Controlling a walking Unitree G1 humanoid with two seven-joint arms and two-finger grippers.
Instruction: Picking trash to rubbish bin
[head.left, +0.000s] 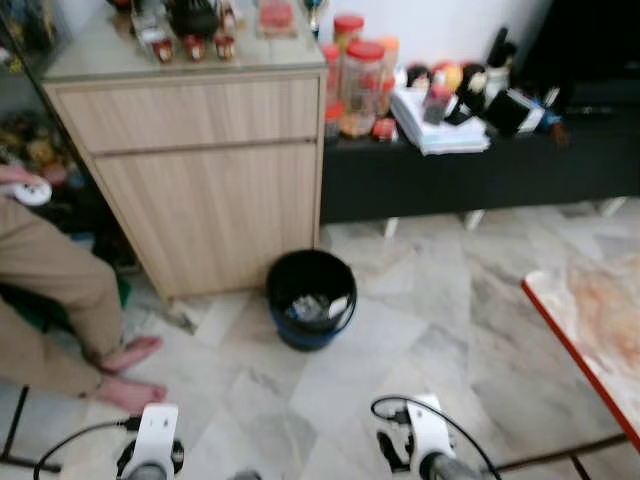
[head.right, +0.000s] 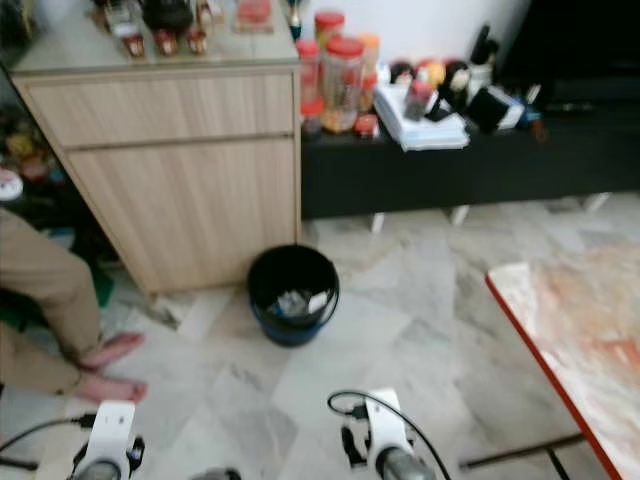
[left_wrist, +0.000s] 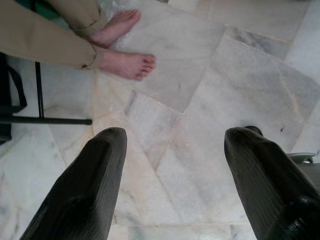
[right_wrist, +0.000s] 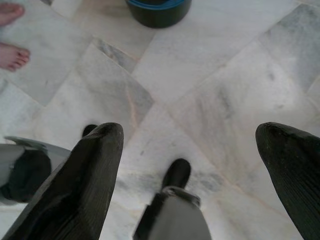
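A round black rubbish bin (head.left: 311, 297) with a blue base stands on the marble floor beside the wooden cabinet; crumpled trash (head.left: 314, 306) lies inside it. Both arms hang low at the bottom of the eye views, where the wrists show. My left gripper (left_wrist: 172, 185) is open over bare marble with nothing between its fingers (left_wrist: 87, 187). My right gripper (right_wrist: 192, 175) is open too, empty, pointing down at the floor, with the bin's base (right_wrist: 158, 7) ahead of it.
A light wooden cabinet (head.left: 200, 170) stands behind the bin. A low black shelf (head.left: 470, 170) with jars and papers runs to the right. A seated person's bare feet (head.left: 130, 370) and legs are at the left. A red-edged table (head.left: 590, 320) juts in at the right.
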